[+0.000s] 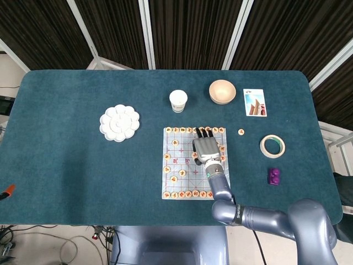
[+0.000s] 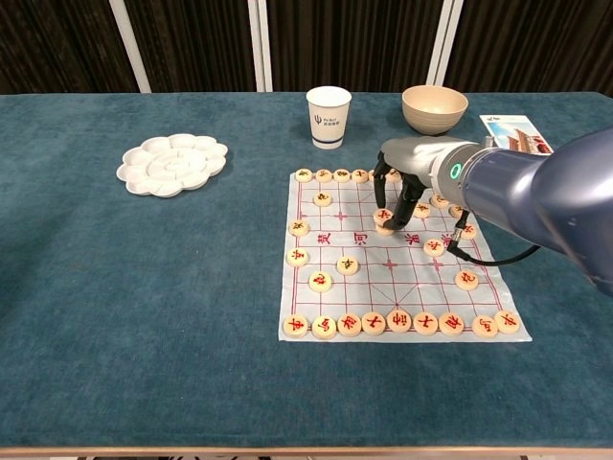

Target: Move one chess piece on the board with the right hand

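The right hand [image 2: 400, 187] is over the far-right part of the board [image 2: 316, 299], fingers pointing down and closing around a piece [image 2: 384, 218] near the board's middle rows. The fingertips [image 2: 383, 204] seem to touch that piece, so it looks pinched and lifted off the board. My judgement: the grasp is made and the piece is already carried over another disc; setting it down and letting go is left to do. The left hand shows in neither view.

The piece is a small round pale disc with a red character on top, like its neighbours; a second disc lies beneath it. The board is a thin white sheet with red grid lines, lying flat on the teal surface [image 1: 66, 165], with rows of discs along its near and far edges.
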Robot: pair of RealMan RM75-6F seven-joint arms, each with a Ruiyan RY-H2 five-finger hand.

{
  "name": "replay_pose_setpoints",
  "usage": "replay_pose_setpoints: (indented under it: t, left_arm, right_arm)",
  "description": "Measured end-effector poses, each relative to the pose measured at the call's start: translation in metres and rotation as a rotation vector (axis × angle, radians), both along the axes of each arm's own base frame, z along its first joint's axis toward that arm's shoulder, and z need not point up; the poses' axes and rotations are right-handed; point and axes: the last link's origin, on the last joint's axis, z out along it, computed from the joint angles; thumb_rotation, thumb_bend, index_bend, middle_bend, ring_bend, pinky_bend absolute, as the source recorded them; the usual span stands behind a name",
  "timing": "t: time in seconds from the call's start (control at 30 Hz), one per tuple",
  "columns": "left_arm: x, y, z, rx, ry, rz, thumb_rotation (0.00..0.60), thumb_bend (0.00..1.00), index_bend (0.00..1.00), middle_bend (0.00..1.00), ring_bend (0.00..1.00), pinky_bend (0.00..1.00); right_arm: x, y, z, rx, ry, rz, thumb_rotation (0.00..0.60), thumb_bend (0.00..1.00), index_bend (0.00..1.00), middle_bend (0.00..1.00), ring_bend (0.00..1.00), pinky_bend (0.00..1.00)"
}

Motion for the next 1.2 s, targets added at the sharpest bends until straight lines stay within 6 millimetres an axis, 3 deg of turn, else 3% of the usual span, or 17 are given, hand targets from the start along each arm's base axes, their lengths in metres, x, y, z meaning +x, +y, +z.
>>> replay_pose_setpoints:
  t: [1.2]
  left_arm:
    - [-0.0001, 0.0004, -0.0006, -0.002, 0.001, 0.004, 0.6, 0.0, 0.05, 0.0, 0.0, 0.0]
  right_arm:
    - [-0.0015, 0.0004, -0.004, 0.005, 0.019, 0.001, 0.6, 0.38, 0.54, 0.0, 0.03, 0.07]
